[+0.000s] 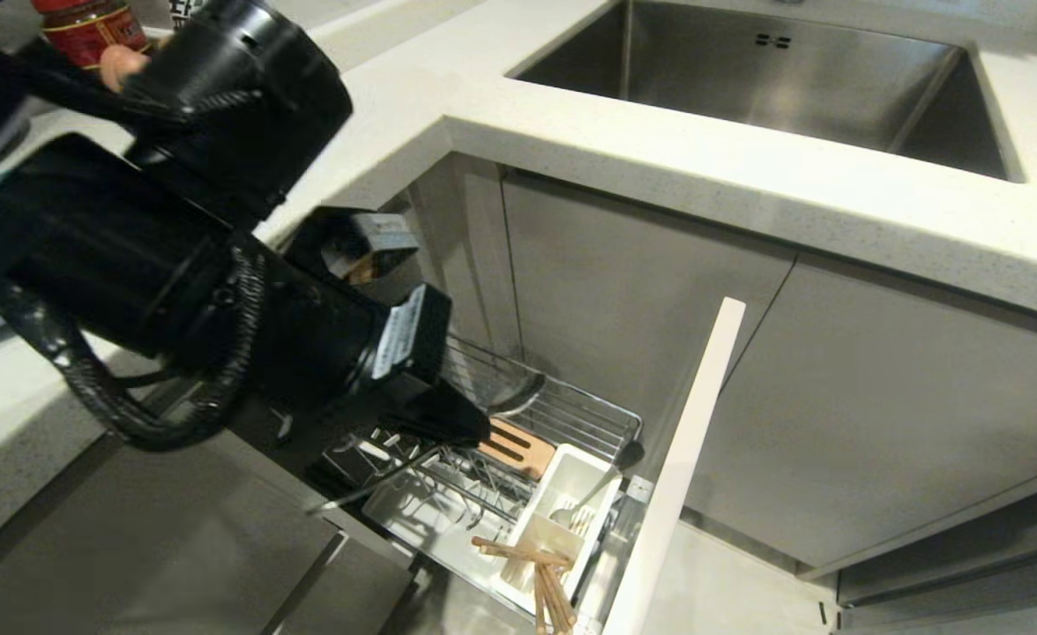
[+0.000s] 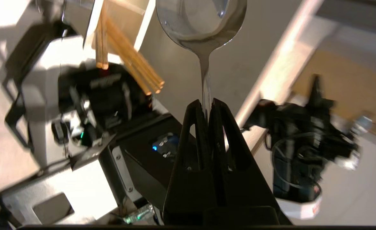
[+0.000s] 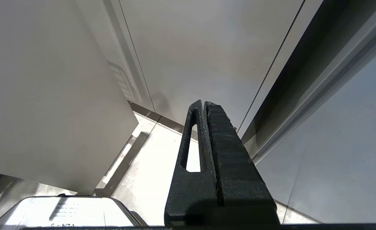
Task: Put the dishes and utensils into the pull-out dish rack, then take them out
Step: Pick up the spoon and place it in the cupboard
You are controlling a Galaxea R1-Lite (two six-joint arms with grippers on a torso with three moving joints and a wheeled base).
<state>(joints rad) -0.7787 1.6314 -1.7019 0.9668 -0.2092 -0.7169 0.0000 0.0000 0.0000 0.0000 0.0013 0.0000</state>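
Steel glints in your left claw (image 2: 207,107): its fingers are clenched on the thin handle of the long-handled spoon (image 2: 202,24), whose bowl stands out beyond the fingertips. From the head camera, that arm fills the left side, with the claw above the pull-out dish rack (image 1: 563,414), near its slotted wooden strip (image 1: 516,448). You can see the chopsticks (image 1: 540,573) leaning out of the white utensil caddy (image 1: 563,503) at the rack's front end, with another piece of silver cutlery (image 1: 602,485) resting in the same caddy. The white surface (image 1: 660,168) with the steel sink (image 1: 765,79) runs above the rack. Your right claw (image 3: 205,107) hangs pressed together, holding nothing, beside pale cabinet fronts.
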